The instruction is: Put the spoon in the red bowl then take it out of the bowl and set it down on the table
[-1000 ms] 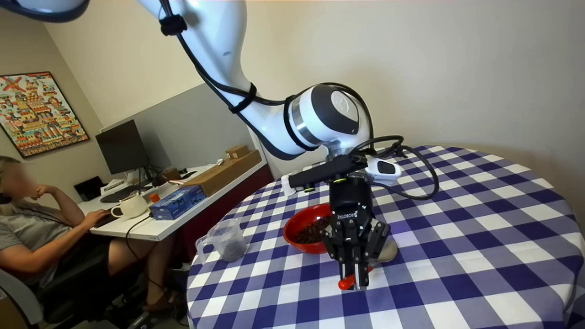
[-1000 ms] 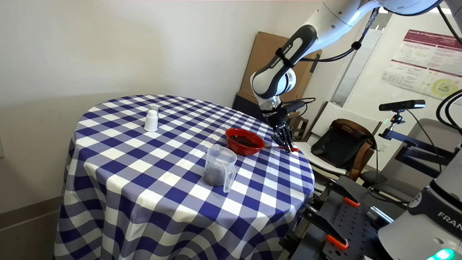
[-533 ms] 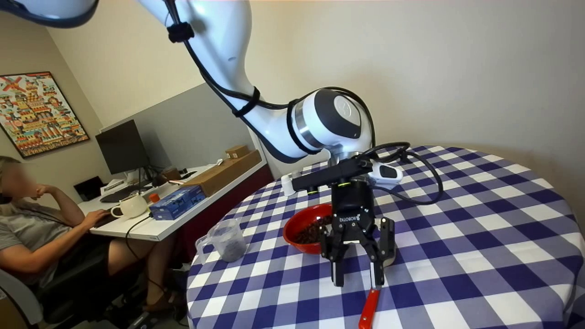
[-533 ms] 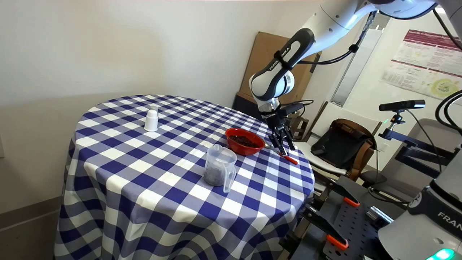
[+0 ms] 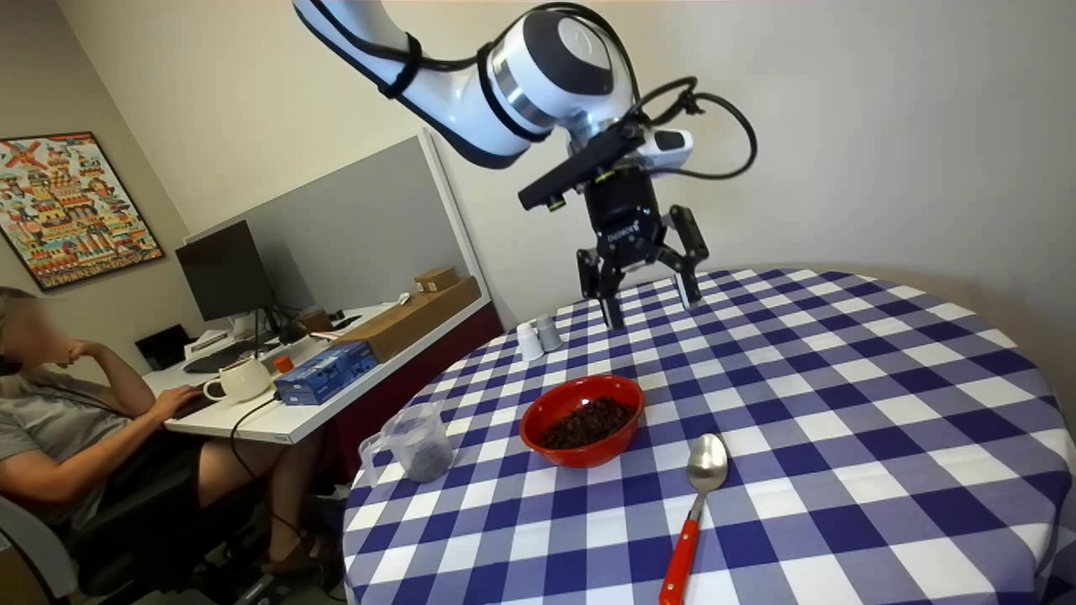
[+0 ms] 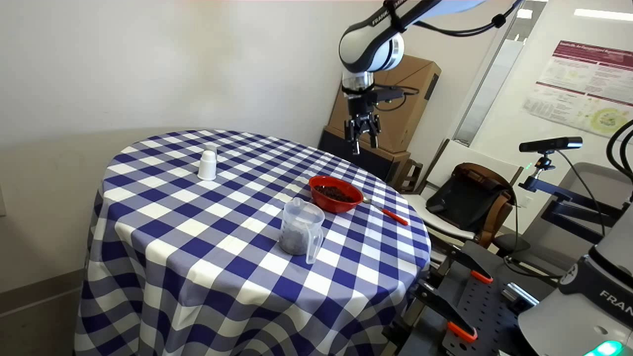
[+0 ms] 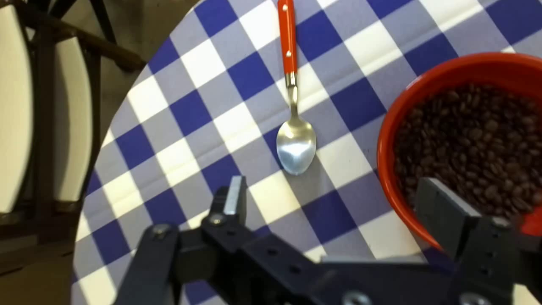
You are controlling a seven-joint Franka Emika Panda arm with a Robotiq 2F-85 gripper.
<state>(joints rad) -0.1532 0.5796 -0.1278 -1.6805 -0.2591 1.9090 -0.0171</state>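
The gripper point(image 5: 653, 312) hung up above the table point(image 5: 883, 491), fingers point(image 5: 614, 313) spread wide apart. In the wrist view one finger blocked part of the rim of the bowl point(image 7: 385, 161). Bowl had coffee beans point(image 7: 474, 140) in it, and the spoon point(image 7: 296, 146) lay flat on the table just beside it, with a gap between them. Around that there was a see-through jug point(image 6: 296, 225) near the bowl, two small pale containers point(image 5: 530, 341) further off, a chair point(image 6: 487, 160) with a bag point(image 6: 455, 198) near the table, plus somebody point(image 5: 59, 420) at a desk point(image 5: 267, 427).
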